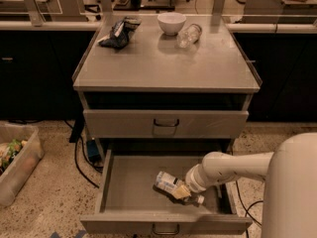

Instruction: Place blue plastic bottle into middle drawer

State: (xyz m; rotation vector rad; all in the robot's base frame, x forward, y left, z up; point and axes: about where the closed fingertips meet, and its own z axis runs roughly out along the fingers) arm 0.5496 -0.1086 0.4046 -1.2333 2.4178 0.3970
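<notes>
The blue plastic bottle [167, 182] lies on its side inside the open middle drawer [129, 192], right of centre, with its white cap [199, 200] pointing to the front right. My gripper [182, 190] reaches in from the right, low in the drawer, and is shut around the bottle's neck end. The white arm [233, 168] crosses the drawer's right side. The labelled body sticks out to the left of the gripper.
The top drawer [166, 124] above is closed. On the cabinet top [163, 66] stand a white bowl [171, 23], a small clear bottle [189, 35] on its side and a dark crumpled bag [119, 32]. A plastic bin [15, 162] sits on the floor at left; cables [81, 162] run beside the cabinet.
</notes>
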